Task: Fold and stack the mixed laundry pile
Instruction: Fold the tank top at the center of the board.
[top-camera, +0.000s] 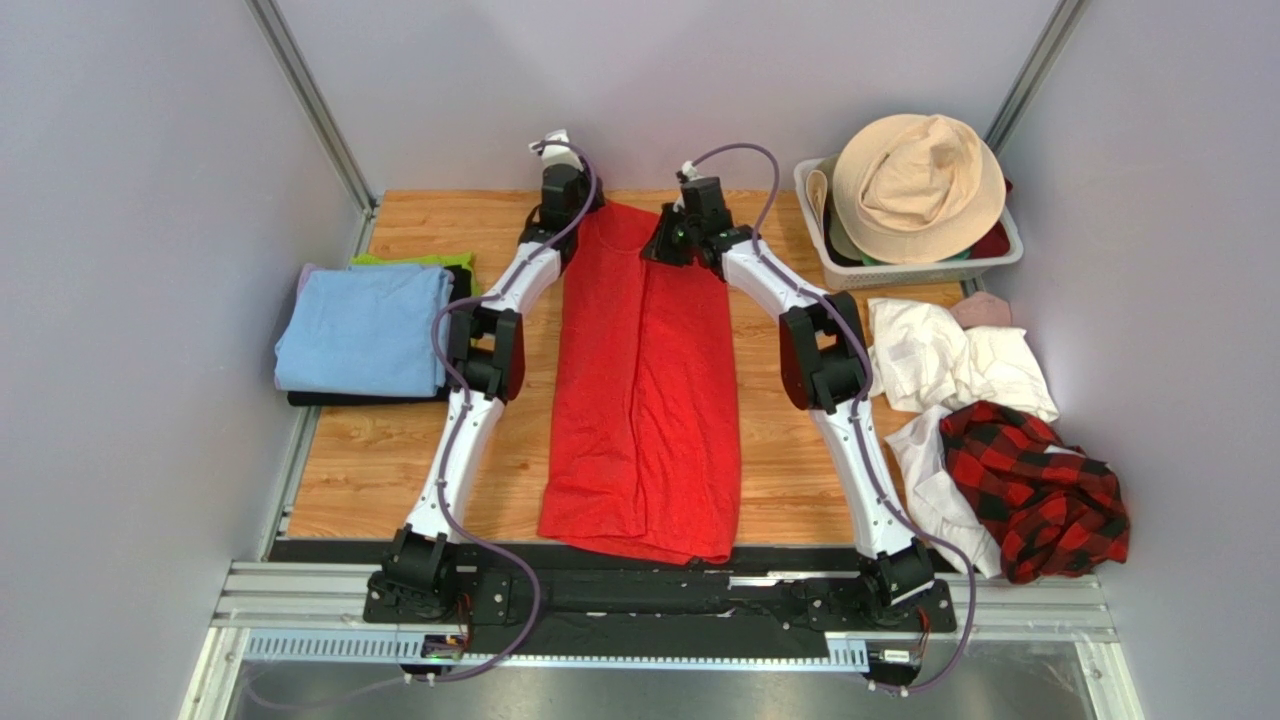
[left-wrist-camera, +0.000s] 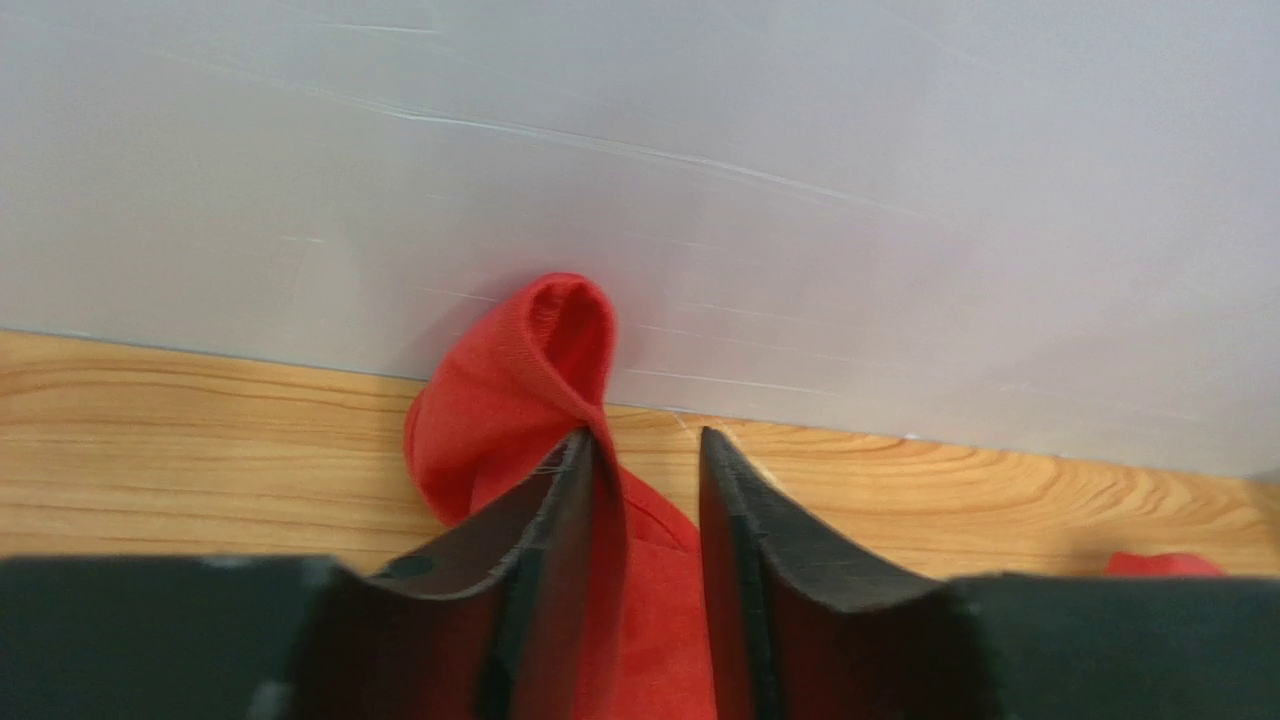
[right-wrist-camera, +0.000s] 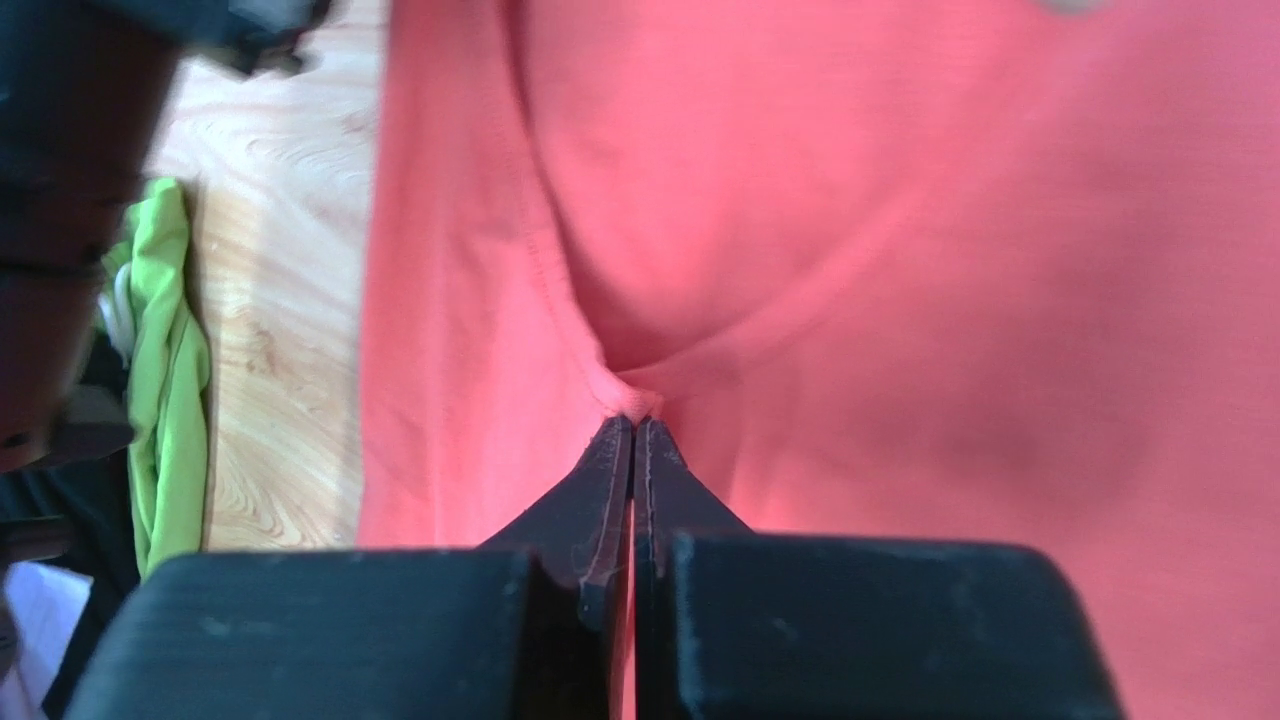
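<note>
The red T-shirt (top-camera: 643, 390) is laid out as a long strip, its long axis running near to far. White cloths (top-camera: 939, 360) and a plaid shirt (top-camera: 1037, 488) are heaped well to its right. Both grippers are set at its far end, so a fold would be drawn along that axis. The right gripper (right-wrist-camera: 633, 425) is clamped on a pucker of the shirt. The left gripper (left-wrist-camera: 646, 435) is parted, with a raised fold against one finger. The shirt's far edge shows between the grippers.

The wooden table (top-camera: 376, 465) carries a red T-shirt (top-camera: 646, 405), folded lengthwise, in its middle. At the left edge lies a stack of flat cloths (top-camera: 365, 327), light blue on top. At the right are a white basket (top-camera: 842, 267), white cloths (top-camera: 939, 360), a pink piece (top-camera: 984, 309) and a plaid shirt (top-camera: 1044, 488).
</note>
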